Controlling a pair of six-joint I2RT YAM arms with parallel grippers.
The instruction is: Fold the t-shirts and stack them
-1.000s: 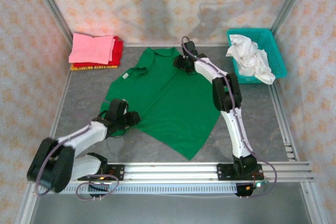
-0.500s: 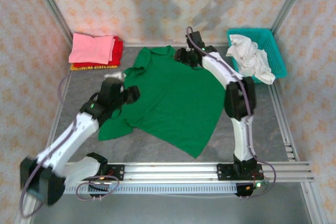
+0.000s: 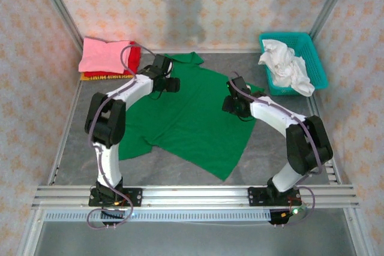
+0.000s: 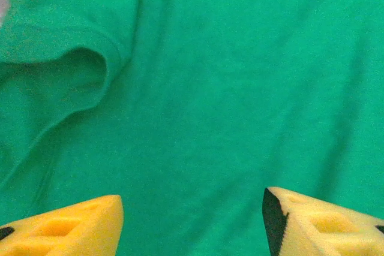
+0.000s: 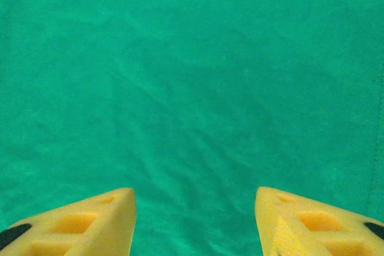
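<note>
The big green t-shirt (image 3: 186, 118) lies spread flat in the middle of the table, collar toward the left. My left gripper (image 3: 172, 84) hovers over its back left shoulder, jaws open, with bare green cloth (image 4: 198, 88) between the yellow fingertips (image 4: 72, 226) and a folded hem (image 4: 66, 70) at the upper left. My right gripper (image 3: 231, 105) is over the shirt's right edge, open as well (image 5: 195, 217), above smooth green fabric (image 5: 192, 76). Folded pink (image 3: 103, 54), red (image 3: 135, 57) and yellow-orange (image 3: 105, 77) t-shirts are stacked in the back left corner.
A teal basket (image 3: 316, 58) with crumpled white cloth (image 3: 287, 67) stands at the back right. Metal frame rails (image 3: 198, 196) run along the near edge, and patterned walls enclose the table. Bare grey tabletop (image 3: 282, 136) shows to the right of the shirt.
My left arm swung from the shirt's near left sleeve up to its back left shoulder and opened. My right arm drew back from near the back sleeve to the right edge. The shirt shifted.
</note>
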